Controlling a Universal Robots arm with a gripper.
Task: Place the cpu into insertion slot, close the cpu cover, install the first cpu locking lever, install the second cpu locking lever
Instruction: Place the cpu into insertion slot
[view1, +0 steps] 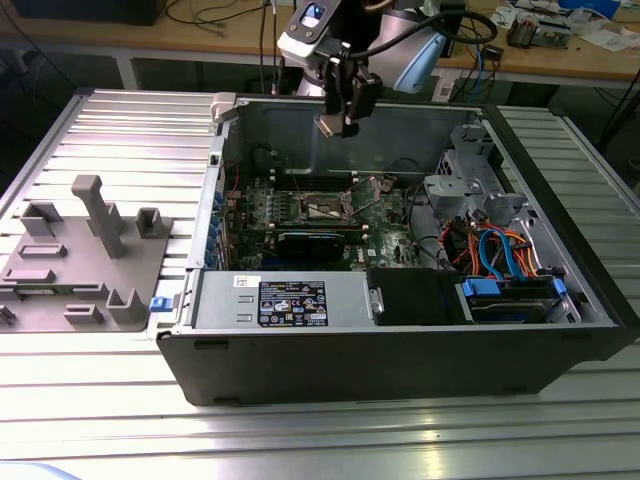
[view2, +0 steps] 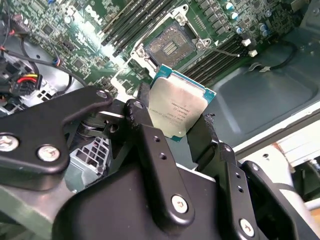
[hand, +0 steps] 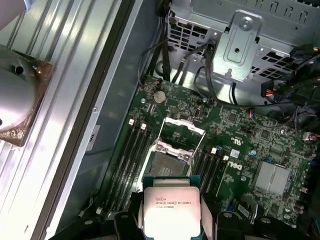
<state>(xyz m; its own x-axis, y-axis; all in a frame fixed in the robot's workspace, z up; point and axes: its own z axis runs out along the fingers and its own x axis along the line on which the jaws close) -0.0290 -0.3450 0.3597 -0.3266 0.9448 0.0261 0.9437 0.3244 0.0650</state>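
My gripper (view1: 336, 122) hangs over the open computer case, shut on the cpu (view2: 177, 109), a small square chip with a silver-grey top. Black fingers (view2: 146, 112) press on two opposite edges of the chip. In the first wrist view the cpu (hand: 171, 209) sits just short of the insertion slot (hand: 167, 164), a dark square socket on the green board. The socket is bare, and the cpu cover (hand: 183, 131) stands swung open at its far side. In the exterior view the insertion slot (view1: 328, 207) lies well below the gripper. Thin wire levers (hand: 202, 144) are raised beside the cover.
Black memory slots (hand: 131, 150) flank the socket. A metal drive cage (view1: 470, 180) with orange and blue cables (view1: 505, 250) fills the case on the exterior view's right. A labelled power supply (view1: 285, 300) lines the near wall. A grey fixture (view1: 85, 255) sits at the exterior view's left.
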